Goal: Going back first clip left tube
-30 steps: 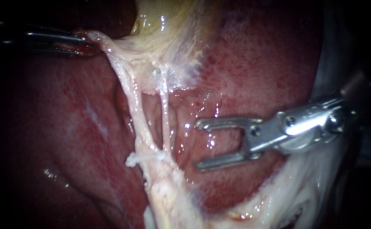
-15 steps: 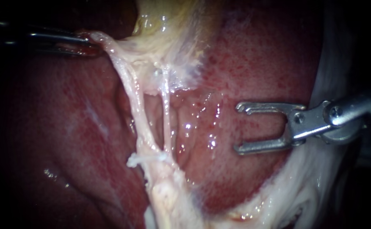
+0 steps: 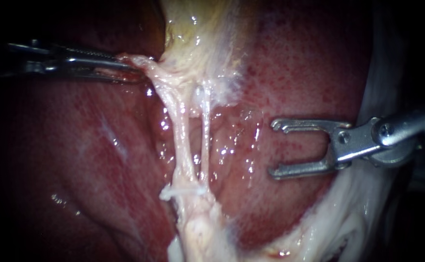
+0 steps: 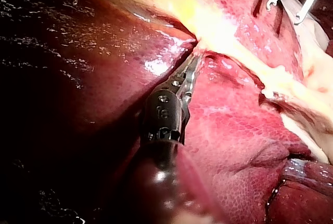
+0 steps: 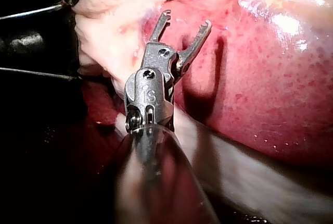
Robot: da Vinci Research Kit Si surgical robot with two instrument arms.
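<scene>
The left instrument (image 3: 134, 68) reaches in nearly level from the left, its jaws clamped from both sides on pale tissue (image 3: 156, 73). The right instrument (image 3: 272, 148) comes in from the right, its jaws spread wide like a fork, gripping nothing

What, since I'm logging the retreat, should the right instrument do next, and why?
Probably draw the right instrument straight back along its shaft: it stands open and empty over the liver, clear of the two tubes, while the left instrument grips pale tissue, holding them taut.
</scene>
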